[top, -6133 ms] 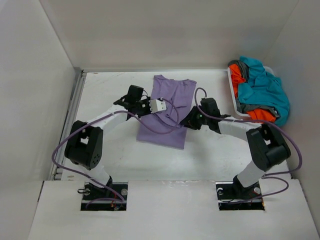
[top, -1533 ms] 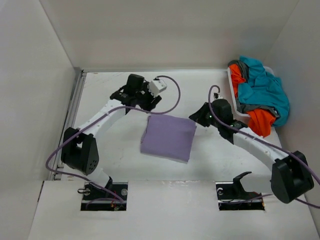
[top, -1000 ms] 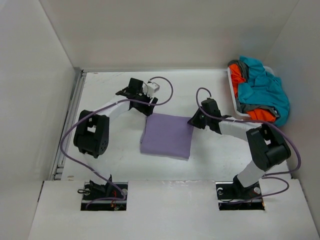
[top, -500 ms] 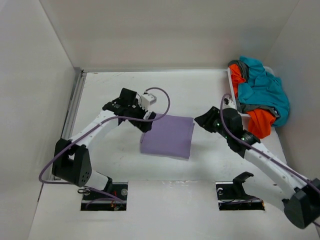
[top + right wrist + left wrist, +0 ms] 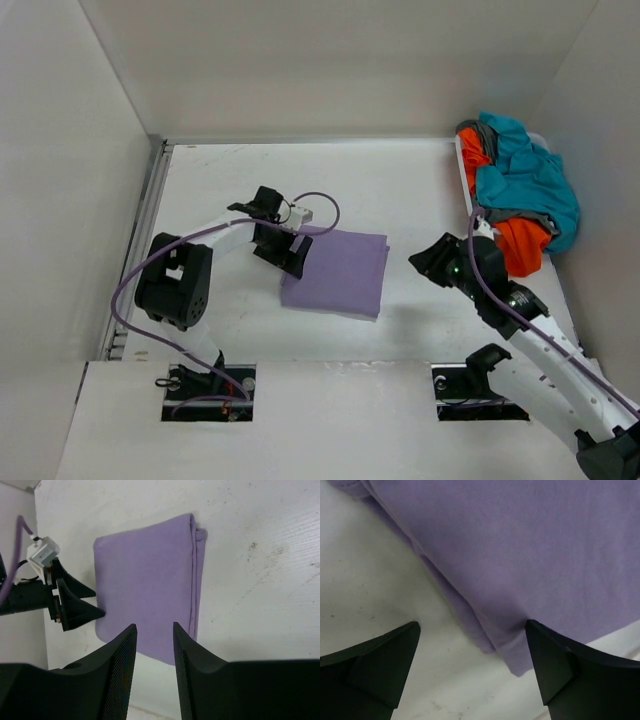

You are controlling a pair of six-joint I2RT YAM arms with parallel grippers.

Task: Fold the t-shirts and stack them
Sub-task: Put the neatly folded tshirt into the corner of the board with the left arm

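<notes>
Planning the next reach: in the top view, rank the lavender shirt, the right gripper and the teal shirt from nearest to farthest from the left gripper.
1. Lavender shirt, folded, right at the left gripper's fingertips.
2. Right gripper, beyond the shirt's right edge.
3. Teal shirt, on the heap at the far right.

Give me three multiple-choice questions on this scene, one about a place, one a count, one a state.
1. Where is the purple shirt? A draped over an arm; B folded on the table; C against the back wall.
2. How many colours show in the basket? A one; B three; C five.
3. How is the left hand? A open; B shut on the shirt; C out of view.
B: it lies flat mid-table. B: teal, orange, grey. A: its fingers stand apart at the shirt's edge.
</notes>
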